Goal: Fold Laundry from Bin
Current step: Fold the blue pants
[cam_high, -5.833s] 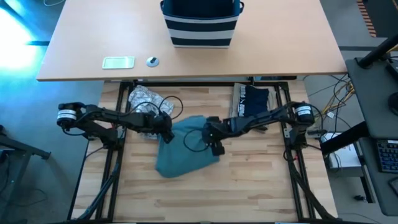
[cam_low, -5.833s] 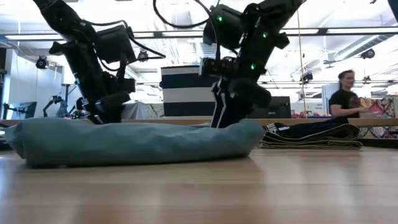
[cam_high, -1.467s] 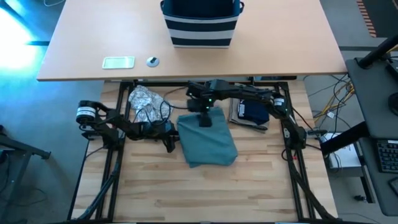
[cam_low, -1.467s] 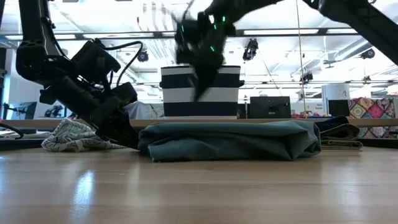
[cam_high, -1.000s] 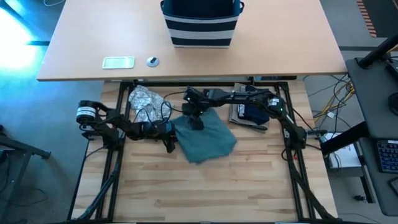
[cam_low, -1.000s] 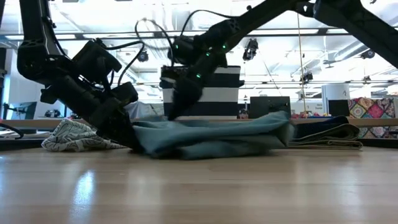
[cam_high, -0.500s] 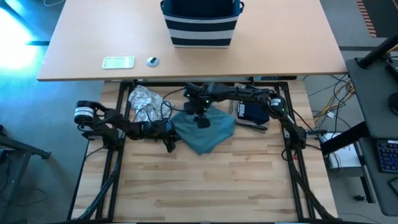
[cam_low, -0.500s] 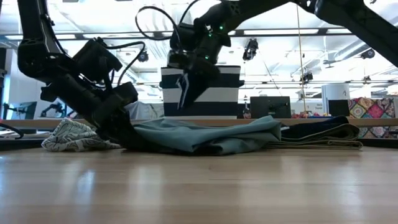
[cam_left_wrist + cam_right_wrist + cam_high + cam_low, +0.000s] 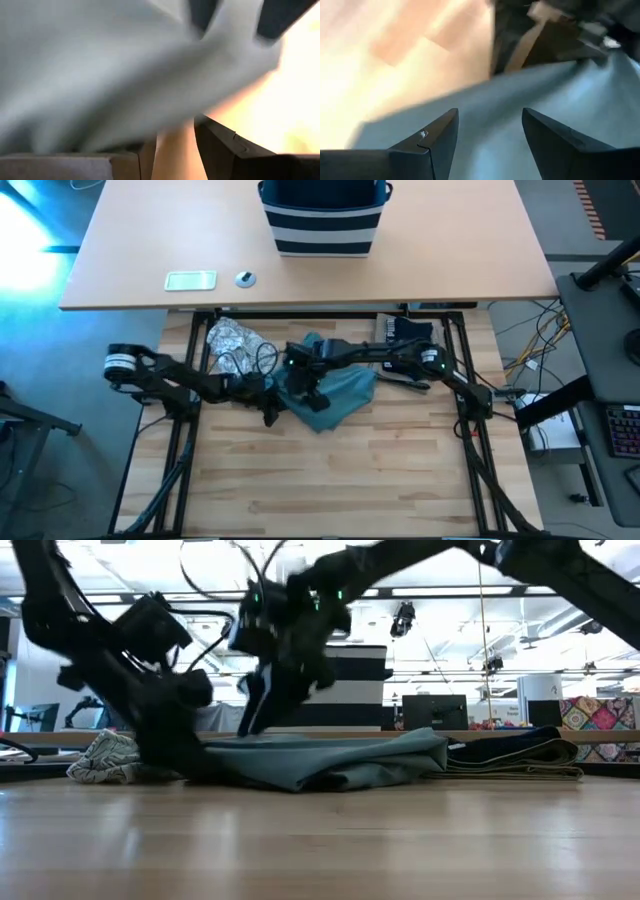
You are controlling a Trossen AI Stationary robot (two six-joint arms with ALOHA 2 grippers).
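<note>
The teal-green garment (image 9: 345,392) lies rumpled on the wooden table, a flat heap in the low view (image 9: 330,760). My left gripper (image 9: 270,412) sits low at the garment's left edge (image 9: 185,755). Its fingers stand apart, and bare table shows between them in the left wrist view (image 9: 175,135). My right gripper (image 9: 312,392) is open and slants down over the garment's left part (image 9: 252,715). The cloth (image 9: 520,100) spreads beyond its fingers (image 9: 490,120). The bin (image 9: 325,220) stands on the far table. My left gripper is down at the teal garment's left edge (image 9: 100,65), and the cloth fills the view just beyond its fingers. I cannot tell whether they touch it. My right gripper hangs over the cloth, and blur hides whether its fingertips reach it.
A grey-white patterned garment (image 9: 230,343) lies crumpled at the far left of the table. A folded navy garment with white print (image 9: 405,340) lies at the far right. The near half of the wooden table is bare. A small card (image 9: 190,280) and a round object (image 9: 245,278) lie on the far table.
My right gripper has swung from the garment's right part toward the table's left, rolling its wrist as it went. The teal garment has lost its folded rectangle. It has turned and spread, and its far-left part is now bunched up.
</note>
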